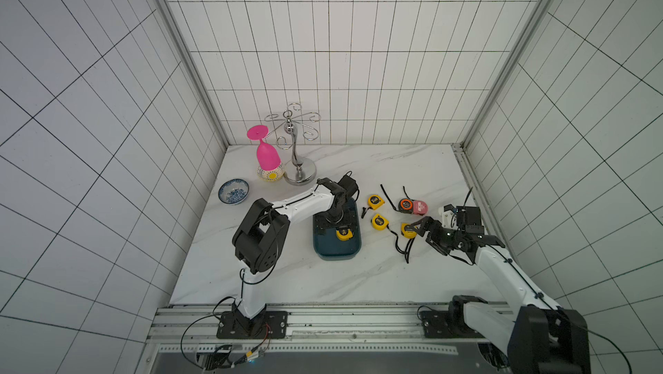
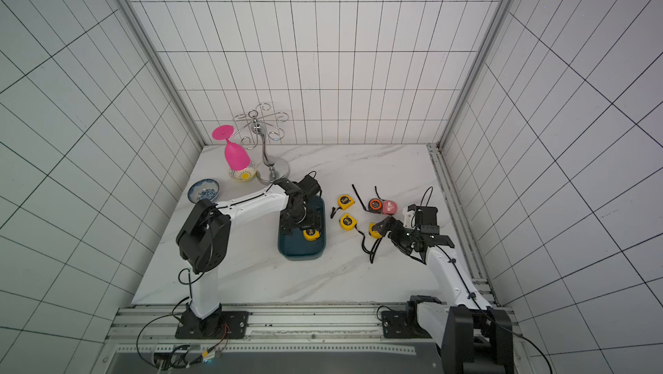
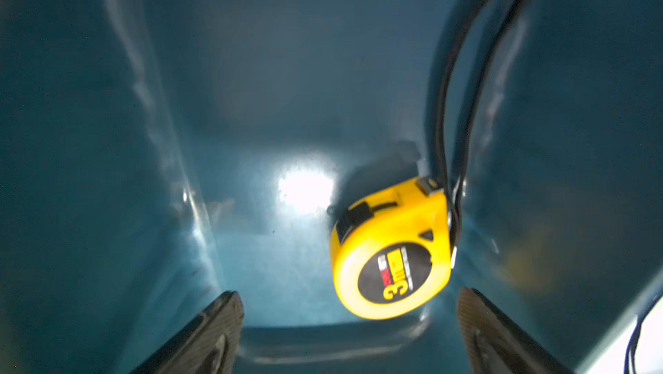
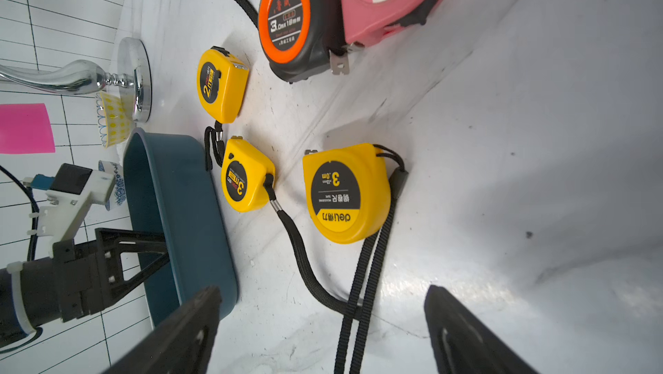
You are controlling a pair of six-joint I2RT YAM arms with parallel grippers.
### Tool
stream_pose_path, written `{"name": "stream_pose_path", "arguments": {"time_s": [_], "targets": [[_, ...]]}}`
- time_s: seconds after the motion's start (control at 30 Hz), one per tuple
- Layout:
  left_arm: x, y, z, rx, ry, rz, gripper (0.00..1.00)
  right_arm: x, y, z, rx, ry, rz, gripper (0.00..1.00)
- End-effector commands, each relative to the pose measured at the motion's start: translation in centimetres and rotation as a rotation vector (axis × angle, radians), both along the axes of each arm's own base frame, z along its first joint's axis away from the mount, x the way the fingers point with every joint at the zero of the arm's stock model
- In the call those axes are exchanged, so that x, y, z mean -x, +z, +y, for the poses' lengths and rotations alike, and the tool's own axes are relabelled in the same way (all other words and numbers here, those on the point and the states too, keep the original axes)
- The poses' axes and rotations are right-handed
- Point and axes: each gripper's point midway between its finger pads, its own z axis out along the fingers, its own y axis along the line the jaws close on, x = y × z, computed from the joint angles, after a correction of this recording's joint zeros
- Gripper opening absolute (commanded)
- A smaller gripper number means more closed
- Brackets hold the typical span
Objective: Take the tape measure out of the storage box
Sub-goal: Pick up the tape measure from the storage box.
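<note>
Just ahead of the left gripper [image 3: 349,295], whose dark jaws stand wide apart and empty, the small yellow plastic tape measure [image 3: 391,257] lies flat inside the shallow dark teal plastic storage box [image 1: 337,252].

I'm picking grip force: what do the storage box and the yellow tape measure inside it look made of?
Storage box: likely glossy teal plastic; its floor mirrors a bright glare.
Tape measure: apparently a smooth yellow plastic shell with a black printed label.
Its wrist loop: matte black cord, probably woven.
</note>
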Motion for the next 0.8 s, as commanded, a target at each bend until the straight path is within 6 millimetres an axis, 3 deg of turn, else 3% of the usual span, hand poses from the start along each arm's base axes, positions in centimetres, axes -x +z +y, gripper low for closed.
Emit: {"name": "stream_pose_path", "arguments": {"time_s": [0.0,0.37,0.77], "targets": [[-2.1,0.5,-1.2,0.027,0.069,-0.052,0.97,-0.7,1.4,-0.4,0.015,-0.004,-0.042,0.93],[-3.2,-0.7,-1.5,-0.006,0.128,-0.05,0.97,-1.1,1.5,-0.3,0.009,-0.002,-0.049,0.94],[-1.8,-2.0,-1.4,-0.031,0.115,0.002,0.92,-1.3,1.3,-0.1,-0.003,0.002,-0.043,0.94]]}}
